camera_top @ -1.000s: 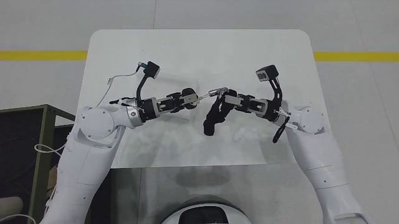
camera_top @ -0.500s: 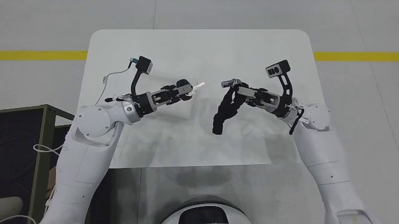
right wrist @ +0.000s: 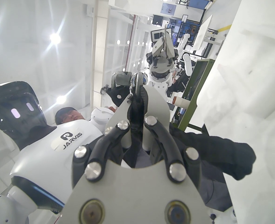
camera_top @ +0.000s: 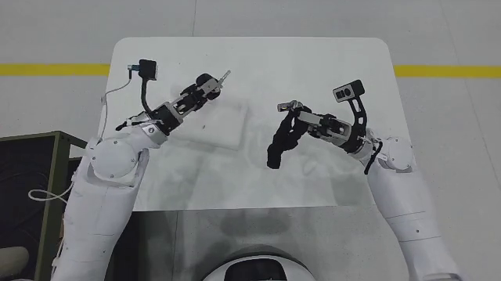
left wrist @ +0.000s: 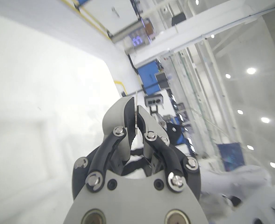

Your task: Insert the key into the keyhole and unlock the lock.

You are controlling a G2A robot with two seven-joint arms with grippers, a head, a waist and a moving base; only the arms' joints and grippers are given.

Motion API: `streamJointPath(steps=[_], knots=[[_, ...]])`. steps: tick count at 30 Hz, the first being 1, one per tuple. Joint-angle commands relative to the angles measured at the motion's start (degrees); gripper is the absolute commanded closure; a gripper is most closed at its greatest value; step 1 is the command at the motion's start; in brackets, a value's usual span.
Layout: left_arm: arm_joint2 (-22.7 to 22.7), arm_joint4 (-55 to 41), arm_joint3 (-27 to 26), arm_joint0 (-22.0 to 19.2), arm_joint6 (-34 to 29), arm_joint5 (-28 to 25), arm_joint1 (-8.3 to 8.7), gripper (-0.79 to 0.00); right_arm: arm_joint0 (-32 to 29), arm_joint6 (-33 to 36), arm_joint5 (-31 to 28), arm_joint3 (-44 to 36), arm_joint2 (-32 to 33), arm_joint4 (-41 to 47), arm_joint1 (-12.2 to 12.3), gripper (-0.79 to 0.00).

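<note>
The left gripper's (left wrist: 136, 109) fingers (left wrist: 117, 117) are clenched on the key (left wrist: 136, 115). Its thin flat blade stands edge-on between the pads and sticks out past the tips. The key's long axis carries straight on from the fingers, so in the top view the key (camera_top: 225, 75) points out of the left gripper (camera_top: 214, 84), slanting away from the robot towards the table's far edge and not at the lock. Just under this gripper a white pad (camera_top: 227, 120) lies on the white table (camera_top: 329, 54). The right gripper's (right wrist: 137, 96) fingers (right wrist: 157, 110) are pressed together on the lock (right wrist: 137, 80), whose silvery metal end shows just beyond the tips; which way the keyhole faces cannot be told. A black fabric-like piece (right wrist: 221, 155) is pinched with it and trails back past the fingers. From above, this black piece (camera_top: 278, 144) hangs down from the right gripper (camera_top: 293, 109) towards the robot, and the lock (camera_top: 285, 106) faces across the table. Key and lock are well apart, with bare table between the two grippers.
</note>
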Motion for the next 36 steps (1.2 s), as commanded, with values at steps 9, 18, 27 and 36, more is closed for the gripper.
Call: streamJointPath(steps=[9, 18, 27, 36], knots=[[8.0, 88.4, -3.1, 4.0, 57.1, -7.9, 0.21, 0.0, 0.3, -0.7, 1.0, -0.3, -0.3, 1.8, 0.0, 0.0], [9.1, 98.3, 0.9, 4.0, 65.2, -2.9, 0.3, 0.0, 0.4, 0.0, 1.6, -0.1, -0.6, 2.4, 0.1, 0.0], [8.4, 133.8, -3.6, 4.7, 74.9, 4.6, 2.36, 0.0, -2.1, -3.1, 2.3, -6.3, 0.7, -3.6, 0.8, 0.0], [7.2, 141.7, -4.5, 6.1, 72.2, 13.1, 2.74, 0.0, -2.0, -3.7, 2.9, -7.3, 0.1, -5.3, 1.1, 0.0]])
